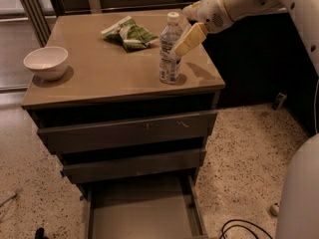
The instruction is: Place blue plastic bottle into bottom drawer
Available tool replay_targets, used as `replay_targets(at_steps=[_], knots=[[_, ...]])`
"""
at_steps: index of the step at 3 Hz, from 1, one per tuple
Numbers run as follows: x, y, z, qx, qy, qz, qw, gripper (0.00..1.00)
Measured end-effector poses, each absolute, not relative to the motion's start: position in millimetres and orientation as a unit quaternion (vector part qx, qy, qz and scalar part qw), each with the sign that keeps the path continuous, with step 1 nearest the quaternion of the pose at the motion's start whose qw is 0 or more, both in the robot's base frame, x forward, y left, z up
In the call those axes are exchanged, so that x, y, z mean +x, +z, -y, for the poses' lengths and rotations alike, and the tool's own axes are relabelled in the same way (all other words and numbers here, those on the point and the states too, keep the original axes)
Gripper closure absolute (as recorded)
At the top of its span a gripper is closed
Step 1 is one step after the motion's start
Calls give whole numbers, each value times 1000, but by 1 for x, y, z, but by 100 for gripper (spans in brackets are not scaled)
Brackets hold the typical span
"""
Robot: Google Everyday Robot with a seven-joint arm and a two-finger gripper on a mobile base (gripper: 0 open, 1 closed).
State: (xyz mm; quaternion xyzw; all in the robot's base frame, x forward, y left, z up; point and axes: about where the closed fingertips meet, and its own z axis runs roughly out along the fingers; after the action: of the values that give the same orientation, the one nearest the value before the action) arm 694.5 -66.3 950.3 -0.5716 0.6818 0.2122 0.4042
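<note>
The blue plastic bottle [169, 54], clear with a white cap and a pale label, stands upright near the right front of the cabinet top [104, 76]. My gripper [187, 40] reaches in from the upper right and sits right beside the bottle's upper half, at its right side. The bottom drawer [139, 210] is pulled out below the cabinet, and its flat grey floor is bare.
A white bowl [46, 62] sits at the left of the cabinet top. A green snack bag [128, 34] lies at the back middle. The two upper drawers [129, 133] are shut. My white body [299, 193] fills the lower right, with cables [239, 229] on the speckled floor.
</note>
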Motion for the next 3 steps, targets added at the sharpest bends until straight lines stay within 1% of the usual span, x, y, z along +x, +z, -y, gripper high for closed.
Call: replay_targets(at_steps=[1, 2, 3], knots=[[697, 939, 56, -575, 224, -681, 394, 0], [700, 929, 50, -573, 232, -682, 390, 3], [700, 929, 50, -573, 232, -682, 390, 26]])
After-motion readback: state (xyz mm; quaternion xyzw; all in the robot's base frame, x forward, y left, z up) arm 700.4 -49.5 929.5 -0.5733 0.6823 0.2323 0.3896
